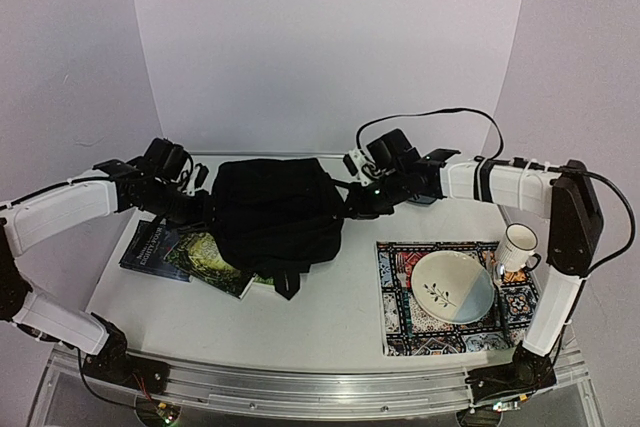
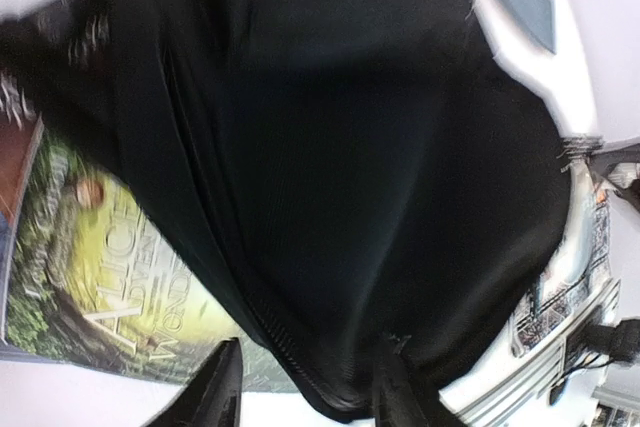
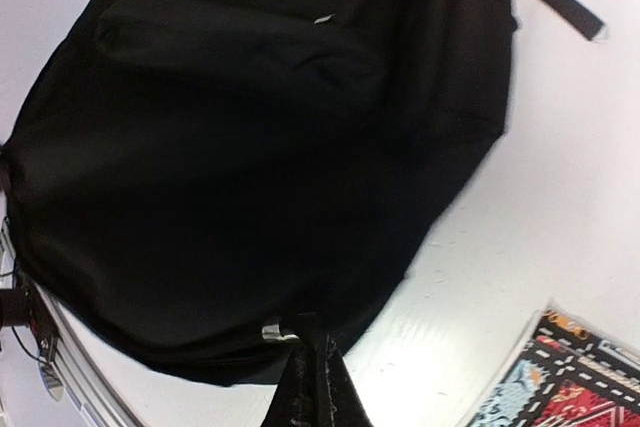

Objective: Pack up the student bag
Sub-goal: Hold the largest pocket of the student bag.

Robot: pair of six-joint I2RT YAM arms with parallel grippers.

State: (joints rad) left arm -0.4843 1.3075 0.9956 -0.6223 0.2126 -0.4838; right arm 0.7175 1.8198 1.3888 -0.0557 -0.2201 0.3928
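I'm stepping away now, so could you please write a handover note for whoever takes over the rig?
Left gripper: fingers apart at the student bag's left edge.
Right gripper: shut at its right edge; hold on fabric unclear.
Three books lie left of the bag, partly under it; plate and mug on the mat.
Done: nothing visibly packed. Left: load the bag.
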